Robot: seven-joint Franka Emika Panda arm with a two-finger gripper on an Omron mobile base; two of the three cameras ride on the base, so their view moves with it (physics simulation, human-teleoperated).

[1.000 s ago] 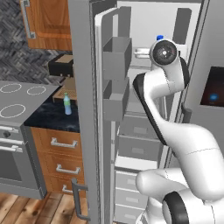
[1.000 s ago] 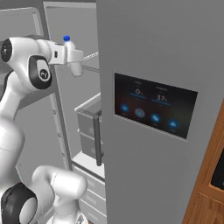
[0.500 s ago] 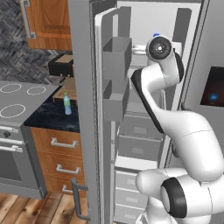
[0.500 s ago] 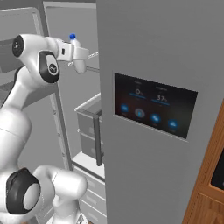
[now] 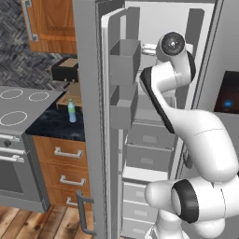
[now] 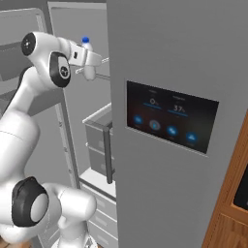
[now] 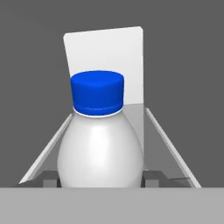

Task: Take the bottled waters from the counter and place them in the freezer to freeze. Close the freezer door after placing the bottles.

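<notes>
— Green-capped bottle at nine o'clock in the left base view?
— Yes, upright on the black counter.
— Right base view?
— Blue cap at eleven o'clock, inside the freezer.
— Hand view?
— Gripper clamps the white bottle, dead centre.

Open shelf space beyond white bottle
</notes>
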